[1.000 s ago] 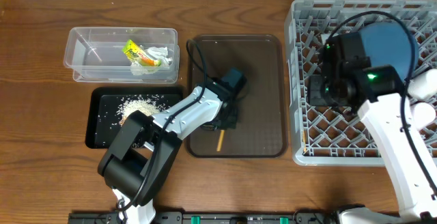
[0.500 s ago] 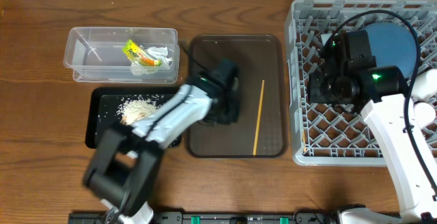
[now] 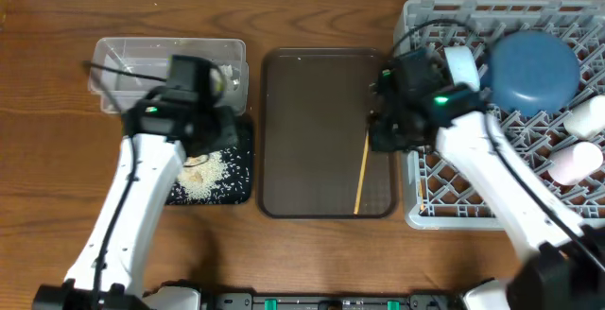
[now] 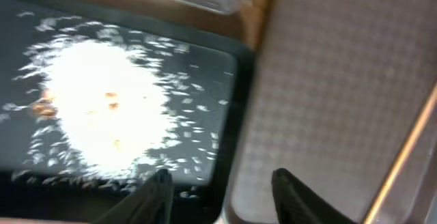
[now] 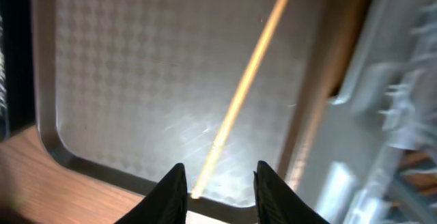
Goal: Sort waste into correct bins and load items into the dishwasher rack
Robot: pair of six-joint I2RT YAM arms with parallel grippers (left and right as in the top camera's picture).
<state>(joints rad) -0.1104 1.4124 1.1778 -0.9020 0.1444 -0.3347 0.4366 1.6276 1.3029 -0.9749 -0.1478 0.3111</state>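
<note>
Your left pincer [image 4: 222, 186] stands open, its two fingers apart with nothing between them. It hangs over the right-hand rim of the black tray [image 4: 212, 74], just where that tray meets the brown tray [image 3: 312, 130]. The rice scraps [image 3: 203, 180] lie heaped on the black tray, with loose grains scattered round the pile. The clear tub [image 3: 123, 60] sits just behind the black tray on the surface [image 3: 47, 159], and your left arm covers most of what is in it.

Your right pincer [image 5: 218, 190] is open too and grips nothing. It hovers above the right side of the brown tray, close to the rack [image 3: 454, 197]. One chopstick [image 3: 361, 173] lies flat on that tray, running near its right edge. In the right wrist view its near end sits below the gap between the fingers.

In the rack, the dark-blue plate [image 3: 534, 69] rests towards the back. The cream cup [image 3: 588, 116] and the pink cup [image 3: 572, 163] lie at the rack's right side.
</note>
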